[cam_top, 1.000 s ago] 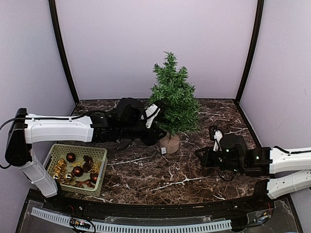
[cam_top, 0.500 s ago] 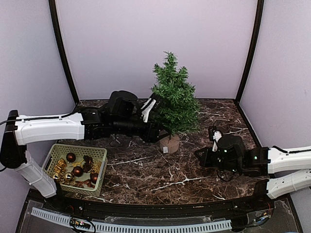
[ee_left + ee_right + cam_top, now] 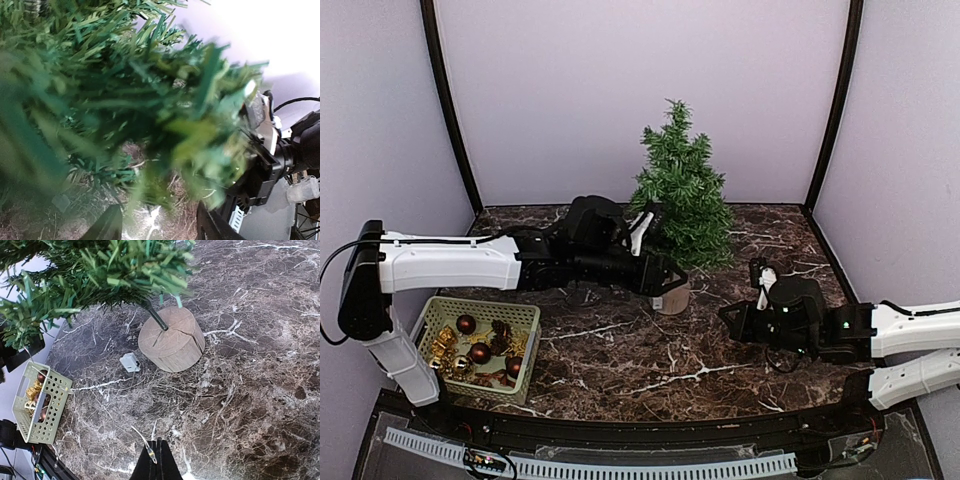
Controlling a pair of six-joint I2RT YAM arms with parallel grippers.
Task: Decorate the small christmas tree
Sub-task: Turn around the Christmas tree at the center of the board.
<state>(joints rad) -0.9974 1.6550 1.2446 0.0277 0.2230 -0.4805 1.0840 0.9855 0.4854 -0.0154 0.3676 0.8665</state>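
Two left fingers (image 3: 106, 229) had slid closer beneath the small christmas tree (image 3: 682, 190), spread apart; right fingers (image 3: 159, 464) stayed pressed together. Bristly dark green, it stood at the counter (image 3: 620, 350) rear centre.

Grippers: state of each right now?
Left gripper: open, at the small christmas tree's lower branches, nothing gripped.
Right gripper: closed.
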